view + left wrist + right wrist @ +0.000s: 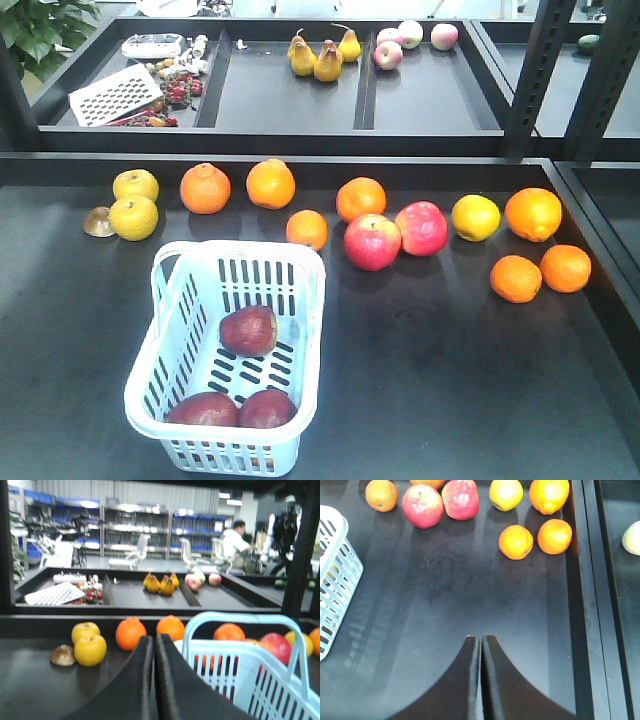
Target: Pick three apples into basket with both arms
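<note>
Basket [172,300] holding three apples [248,330], front pair half hidden by rim

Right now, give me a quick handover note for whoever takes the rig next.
Left gripper: jaws shut, empty, beside the basket.
Right gripper: jaws shut, empty, over bare table.
All three dark red apples lie in the basket: one mid-base, two at the near end.
Done: the three apples are in.
Left: nothing visible. The brighter red apples stay on the table.
</note>
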### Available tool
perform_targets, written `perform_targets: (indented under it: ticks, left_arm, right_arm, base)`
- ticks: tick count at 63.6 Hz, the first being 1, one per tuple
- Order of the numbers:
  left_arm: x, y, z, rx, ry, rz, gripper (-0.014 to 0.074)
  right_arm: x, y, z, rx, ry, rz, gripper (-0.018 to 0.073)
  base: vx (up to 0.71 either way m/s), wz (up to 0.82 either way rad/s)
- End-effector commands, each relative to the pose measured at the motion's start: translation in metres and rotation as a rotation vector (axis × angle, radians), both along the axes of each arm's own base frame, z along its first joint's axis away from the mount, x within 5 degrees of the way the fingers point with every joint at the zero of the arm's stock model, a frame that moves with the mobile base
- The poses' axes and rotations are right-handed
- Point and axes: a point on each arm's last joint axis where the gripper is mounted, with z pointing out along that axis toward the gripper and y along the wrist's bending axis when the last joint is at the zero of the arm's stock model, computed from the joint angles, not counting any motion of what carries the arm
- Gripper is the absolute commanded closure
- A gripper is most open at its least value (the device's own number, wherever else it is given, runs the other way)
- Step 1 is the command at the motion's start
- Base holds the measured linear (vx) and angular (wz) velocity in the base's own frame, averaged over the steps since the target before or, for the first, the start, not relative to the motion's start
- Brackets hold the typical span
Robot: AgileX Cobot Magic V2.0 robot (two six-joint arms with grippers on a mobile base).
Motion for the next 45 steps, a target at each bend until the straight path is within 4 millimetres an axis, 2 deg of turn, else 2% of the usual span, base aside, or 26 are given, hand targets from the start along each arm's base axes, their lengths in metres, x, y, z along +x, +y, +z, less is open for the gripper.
perform_targets:
  ticks: [1, 13, 45]
  left_arm:
    - [-0.0017, 0.0004, 0.0041, -0.003, -0.073, 0.003, 0.0603]
    - [-0.0027, 0.0006, 0.0015, 0.075, -0.061, 0.013, 0.0603]
    - [-0.0022, 0.0006, -0.0018, 0.067, -0.017, 0.010, 0.0603]
  right_arm:
    - [0.0022, -0.0017, 0.0118, -0.008, -0.085, -0.005, 0.0568]
    - [0.0022, -0.0016, 0.0118, -0.008, -0.085, -0.005, 0.0568]
    - [0.0022, -0.0016, 0.0117, -0.008, -0.085, -0.005, 0.0568]
  base:
    - [0.00, 0.00]
    - [0.00, 0.00]
    - [0.00, 0.00]
